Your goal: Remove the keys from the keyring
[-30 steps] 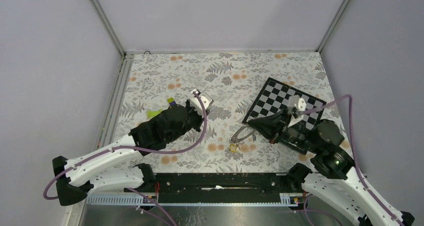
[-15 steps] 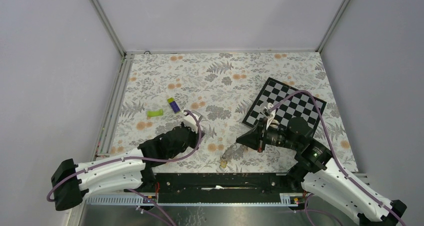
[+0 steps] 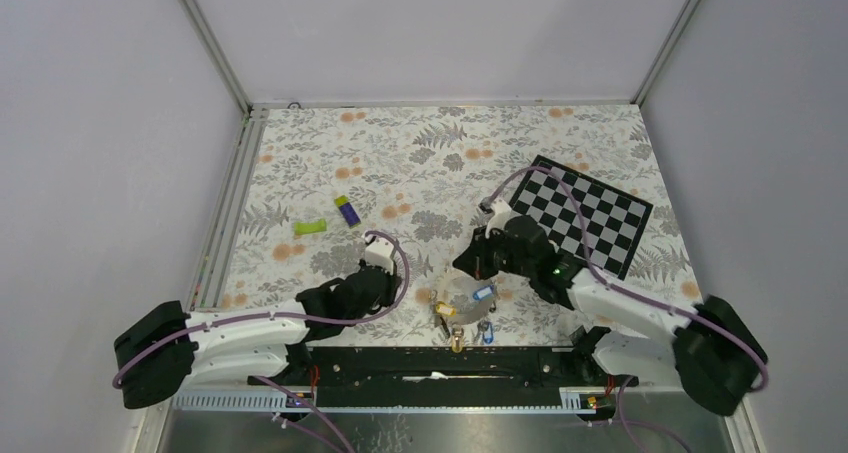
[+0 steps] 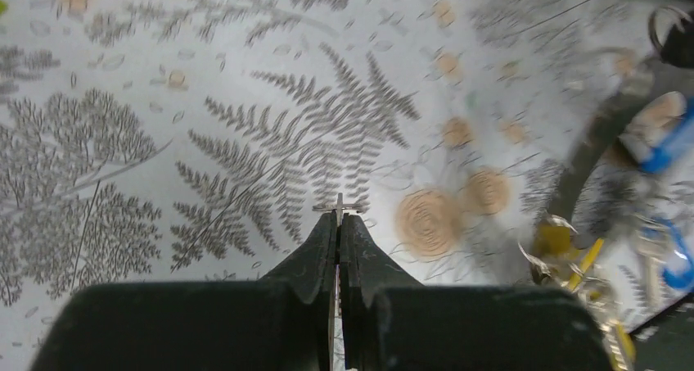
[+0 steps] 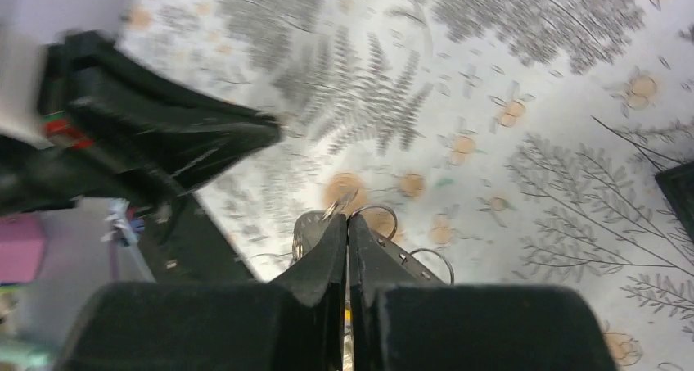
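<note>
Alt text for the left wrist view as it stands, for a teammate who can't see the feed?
The left gripper, jaws shut on a thin metal piece seen edge-on, hangs low over a grey fern-patterned tablecloth. At the right edge, blurred, lies the large flat grey metal keyring with small blue- and yellow-headed keys bunched around it.

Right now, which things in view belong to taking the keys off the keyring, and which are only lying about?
For the job:
- keyring
- keys, clustered at the ring
- left gripper, shut
- right gripper, shut

Lying about:
- purple-and-green block
- green piece
- checkerboard
</note>
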Controlling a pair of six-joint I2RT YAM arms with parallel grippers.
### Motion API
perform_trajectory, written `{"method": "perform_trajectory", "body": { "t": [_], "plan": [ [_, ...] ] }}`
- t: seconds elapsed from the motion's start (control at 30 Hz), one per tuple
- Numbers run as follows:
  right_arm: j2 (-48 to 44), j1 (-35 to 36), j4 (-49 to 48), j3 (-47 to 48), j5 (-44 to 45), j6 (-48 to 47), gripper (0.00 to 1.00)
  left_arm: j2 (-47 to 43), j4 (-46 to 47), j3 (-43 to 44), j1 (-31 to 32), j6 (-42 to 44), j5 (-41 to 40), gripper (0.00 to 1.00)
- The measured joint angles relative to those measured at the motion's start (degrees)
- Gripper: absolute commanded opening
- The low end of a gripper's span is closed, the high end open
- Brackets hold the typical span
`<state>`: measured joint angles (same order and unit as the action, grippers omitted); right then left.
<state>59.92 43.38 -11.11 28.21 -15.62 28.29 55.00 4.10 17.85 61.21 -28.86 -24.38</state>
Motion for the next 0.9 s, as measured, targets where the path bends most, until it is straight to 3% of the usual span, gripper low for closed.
{"method": "perform_trajectory", "body": {
  "t": [0.13, 0.27, 0.47, 0.57, 0.63, 0.7, 0.73, 0.9],
  "plan": [
    [13.53, 0.02, -2.73, 0.94, 5.49, -1.14, 0.02, 4.22, 1.22, -2.34, -0.04, -2.91, -1.68, 0.08],
    [20.11, 0.02, -2.45, 2.6, 8.55, -1.97, 0.18, 6.43, 2.1, -3.21, -0.04, -5.42, -2.84, 0.16],
    [19.61, 0.02, -3.17, 4.79, 10.99, -3.98, 0.42, 6.6, 3.17, -4.11, -0.04, -8.48, -4.24, 0.37],
    [17.11, 0.02, -2.4, 4.79, 12.15, -5.01, 0.49, 6.47, 2.82, -4.11, -0.04, -9.44, -4.94, 0.46],
    [14.27, 0.04, -1.27, 4.79, 13.46, -5.79, 0.55, 6.05, 1.99, -4.04, -0.04, -10.12, -5.66, 0.62],
    [11.32, 0.07, 0.13, 4.81, 15.1, -6.43, 0.59, 5.33, -0.07, -3.45, -0.04, -10.71, -6.6, 0.89],
    [10.03, 0.07, 1.22, 5.03, 15.89, -6.73, 0.62, 4.92, -1.33, -2.84, -0.04, -10.93, -7.19, 0.97],
    [9.88, -0.63, 11.67, 11.67, 16.74, -7.45, 0.85, 2.67, -8.46, 3.58, -0.33, -10.36, -10.91, 0.99]
  ]
}}
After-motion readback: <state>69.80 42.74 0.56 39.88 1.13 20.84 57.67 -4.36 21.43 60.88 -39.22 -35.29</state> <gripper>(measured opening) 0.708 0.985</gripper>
